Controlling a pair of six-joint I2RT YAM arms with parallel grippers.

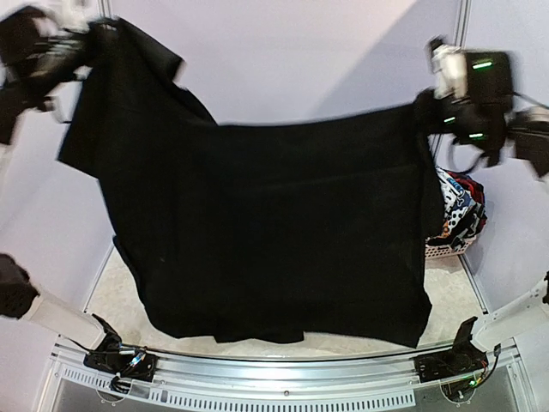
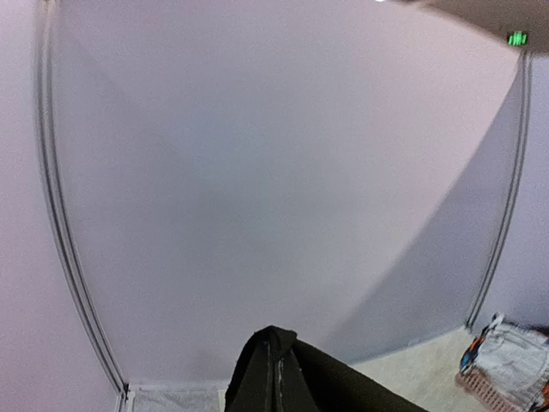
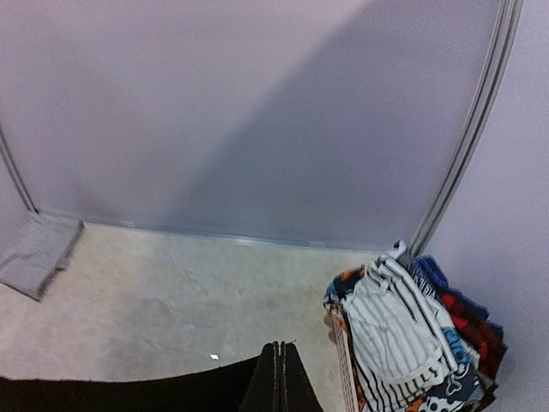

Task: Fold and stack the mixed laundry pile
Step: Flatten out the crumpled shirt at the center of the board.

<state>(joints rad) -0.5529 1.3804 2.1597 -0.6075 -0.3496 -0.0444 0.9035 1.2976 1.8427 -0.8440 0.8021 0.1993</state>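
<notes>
Left hand [image 1: 88, 45]: clenching one upper corner of the large black garment [image 1: 257, 232], raised high at the far left; blurred in the overhead view.
Right hand [image 1: 431, 107]: clamping the opposite upper corner, raised at the right.
Large black garment: hanging spread between both hands like a curtain, sagging along its top edge, and hiding most of the tabletop [image 3: 189, 292] from above.
Laundry pile [image 1: 463, 206]: sitting heaped in the pink basket [image 1: 442, 251] at the right edge, with the garment's right side partly covering it.
Striped piece [image 3: 386, 330]: lying on top of the heap, white with black stripes, with red and blue bits showing beside it.
Grey folded piece [image 3: 39, 253]: lying flat at the far left corner, well apart from the basket.
Tabletop: showing pale, mottled beige.
Front rail [image 1: 274, 367]: running across just below the garment's lower edge.
Room: pale lilac walls closing in the tabletop, with metal strips running up the corners.
</notes>
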